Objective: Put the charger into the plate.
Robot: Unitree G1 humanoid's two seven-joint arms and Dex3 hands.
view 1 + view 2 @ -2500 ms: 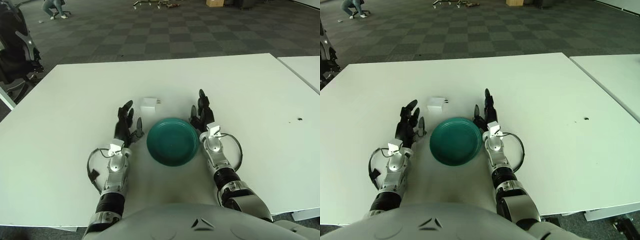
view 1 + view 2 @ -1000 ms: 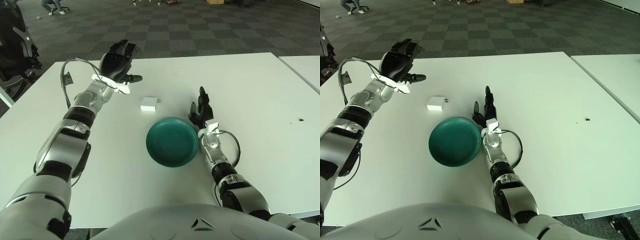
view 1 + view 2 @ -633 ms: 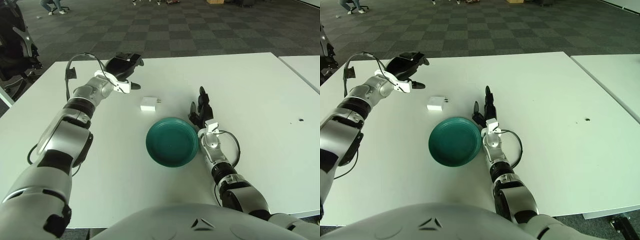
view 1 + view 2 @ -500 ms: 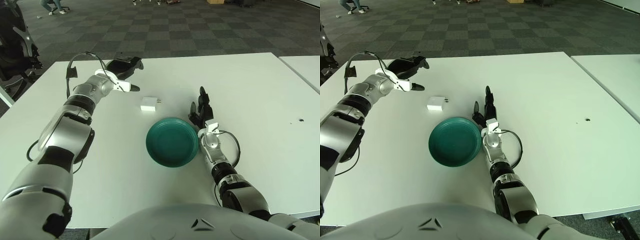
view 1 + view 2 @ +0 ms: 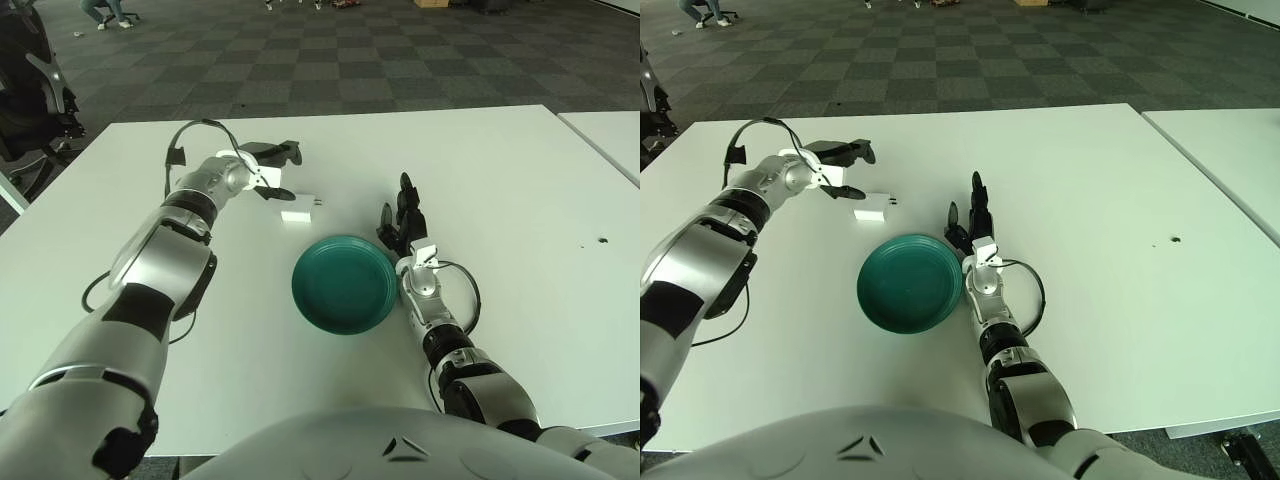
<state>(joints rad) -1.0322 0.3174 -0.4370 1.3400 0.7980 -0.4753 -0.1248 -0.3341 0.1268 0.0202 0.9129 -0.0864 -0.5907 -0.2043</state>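
Note:
A small white charger [image 5: 298, 209] lies on the white table just behind the dark green plate [image 5: 345, 282]. My left hand [image 5: 275, 170] is stretched out over the table, fingers spread, just left of and slightly behind the charger, a little apart from it and holding nothing. My right hand [image 5: 402, 222] is held above the table at the plate's right rim, fingers extended upward and empty. The same charger shows in the right eye view [image 5: 873, 208].
The white table [image 5: 520, 200] has a second table [image 5: 610, 135] beside it at the right. A black chair [image 5: 30, 90] stands off the table's left corner. A small dark mark [image 5: 599, 239] sits on the table at right.
My left arm has lifted from beside the plate, reached forward and a little left, then moved right and down toward the charger. The right hand, plate and charger have not moved.

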